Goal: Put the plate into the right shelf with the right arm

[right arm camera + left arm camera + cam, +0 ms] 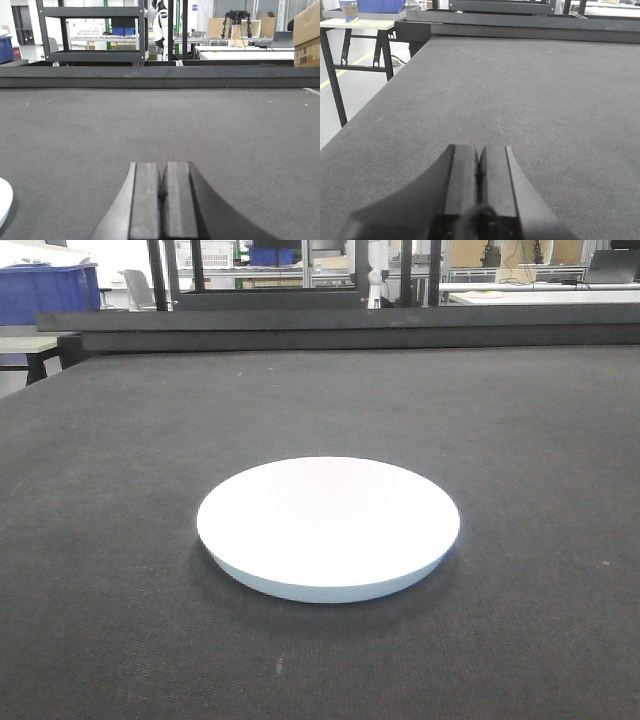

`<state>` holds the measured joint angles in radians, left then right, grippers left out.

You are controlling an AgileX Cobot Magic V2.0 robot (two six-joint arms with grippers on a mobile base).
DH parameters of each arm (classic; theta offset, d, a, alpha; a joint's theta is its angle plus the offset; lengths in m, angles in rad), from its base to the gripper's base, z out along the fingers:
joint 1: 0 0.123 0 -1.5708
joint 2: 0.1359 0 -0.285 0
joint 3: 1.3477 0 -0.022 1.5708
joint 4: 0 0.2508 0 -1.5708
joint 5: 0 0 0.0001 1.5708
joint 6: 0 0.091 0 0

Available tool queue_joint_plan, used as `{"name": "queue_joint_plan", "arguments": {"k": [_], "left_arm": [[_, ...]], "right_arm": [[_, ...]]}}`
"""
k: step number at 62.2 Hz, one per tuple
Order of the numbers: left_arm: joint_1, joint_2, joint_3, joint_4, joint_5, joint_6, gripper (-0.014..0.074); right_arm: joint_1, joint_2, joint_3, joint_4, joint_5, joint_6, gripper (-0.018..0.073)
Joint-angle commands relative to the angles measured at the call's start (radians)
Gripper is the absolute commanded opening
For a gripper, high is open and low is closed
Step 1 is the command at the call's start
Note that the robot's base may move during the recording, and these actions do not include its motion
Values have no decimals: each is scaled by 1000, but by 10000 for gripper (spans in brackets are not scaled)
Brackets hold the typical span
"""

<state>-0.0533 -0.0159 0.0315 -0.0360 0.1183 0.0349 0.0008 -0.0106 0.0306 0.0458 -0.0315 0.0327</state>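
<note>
At your far left, in the left wrist view, a blue bin (380, 5) and a cup (348, 10) stand on a side table (360, 23); you cannot tell what either holds. The left gripper (479, 152) has its jaws pressed together on nothing, above bare mat. The plate (328, 525) lies flat and empty in the middle of the table (100, 640), at the centre of the front view. At the right gripper (163, 167), jaws likewise closed on nothing, only the plate's rim shows, at 8 o'clock. A cardboard box (306, 35) sits at 2 o'clock, contents hidden. The table's left edge drops off at 9 o'clock of the left gripper, and a dark rail (160, 77) borders the far side. Bare mat surrounds the plate.
</note>
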Motion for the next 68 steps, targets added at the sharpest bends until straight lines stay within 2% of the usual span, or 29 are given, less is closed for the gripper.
{"name": "queue_joint_plan", "arguments": {"k": [1,6,13,25,31,35,44,50,61,64,68], "left_arm": [[1,-6,10,-6,-86,-3,-47],[1,-6,10,-6,-86,-3,-47],[1,-6,10,-6,-86,-3,-47],[1,-6,10,-6,-86,-3,-47],[1,-6,10,-6,-86,-3,-47],[1,-6,10,-6,-86,-3,-47],[1,-6,10,-6,-86,-3,-47],[1,-6,10,-6,-86,-3,-47],[1,-6,10,-6,-86,-3,-47],[1,-6,10,-6,-86,-3,-47],[1,-6,10,-6,-86,-3,-47]], "right_arm": [[-1,7,-54,-2,-70,10,56],[-1,9,-135,-2,14,10,56],[-1,53,-320,-3,226,8,56],[0,270,-628,1,541,-8,56],[0,404,-756,58,665,-73,56],[0,491,-831,133,732,-129,56],[7,670,-919,299,792,-224,56],[41,776,-957,383,807,-278,56],[184,954,-1006,401,783,-308,66],[230,1006,-1011,401,750,-308,109],[289,1061,-1011,401,685,-308,218]]}}
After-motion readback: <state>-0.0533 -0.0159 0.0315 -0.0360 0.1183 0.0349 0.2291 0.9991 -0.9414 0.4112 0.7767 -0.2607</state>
